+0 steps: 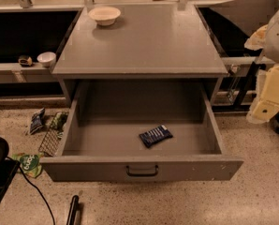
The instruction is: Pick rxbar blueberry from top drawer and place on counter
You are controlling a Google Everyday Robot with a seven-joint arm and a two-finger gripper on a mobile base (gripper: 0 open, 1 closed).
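As I read the scene, step in hand: the reach for the rxbar blueberry, judged not yet begun.
Bar position: it lay flat on the floor of the top drawer, right of centre, turned at a slant, apart from all four walls.
Drawer: it stood pulled out toward the lower part of the frame, with the handle at lower centre on the front panel.
Counter: the grey counter filled the upper centre of the frame and overhung the drawer's rear. A pale bowl stood near its upper-left corner.
Gripper: the gripper hung at the right edge of the frame, at mid height, outside the drawer and well apart from the bar. It was fully open.
Approach advised: I would come in from above the open front half, lifting over the right wall rather than sweeping across it.
Grasp advised: I would turn the wrist to match the slant, take the bar across its short width, and go down to the drawer floor before closing, since the bar looked thin.
Hazards: the counter's front edge on the way up, and a wrapper I judged likely to slip.
Surroundings: loose wrappers lay on the speckled floor at the left of the frame, not to be confused with the target.
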